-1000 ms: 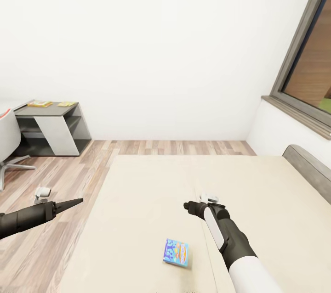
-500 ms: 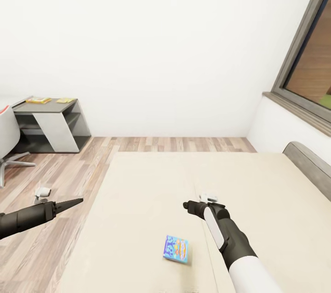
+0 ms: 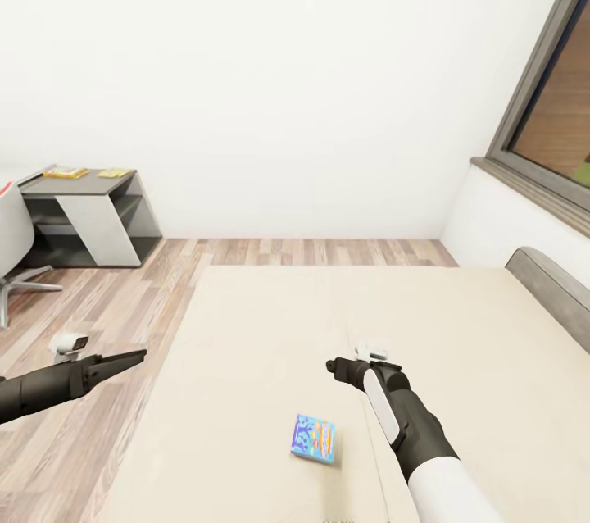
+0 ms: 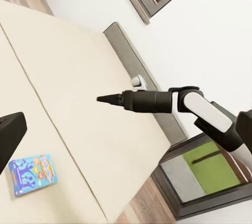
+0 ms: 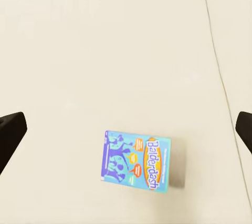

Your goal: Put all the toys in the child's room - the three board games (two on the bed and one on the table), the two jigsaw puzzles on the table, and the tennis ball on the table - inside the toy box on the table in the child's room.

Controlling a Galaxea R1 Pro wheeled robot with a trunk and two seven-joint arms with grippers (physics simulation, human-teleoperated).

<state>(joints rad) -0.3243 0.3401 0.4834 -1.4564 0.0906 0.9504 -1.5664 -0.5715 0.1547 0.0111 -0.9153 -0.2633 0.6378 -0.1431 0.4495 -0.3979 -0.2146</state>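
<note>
A blue board game marked Balderdash lies flat on the beige mattress of the bed; it also appears in both wrist views. My right gripper hovers above the mattress just beyond the game, open, its fingertips wide apart with nothing between them. My left gripper hangs over the floor beside the bed's left side, one finger showing, holding nothing. The dark grey part of the table stands far left with small colourful flat things on top.
A grey headboard bounds the bed on the right, under a grey-framed window. A white swivel chair stands by the table at the left edge. Wood-plank floor runs between table and bed.
The whole picture has shifted slightly, so the camera has moved. Both arms keep nearly the same pose, and the board game lies where it was.
</note>
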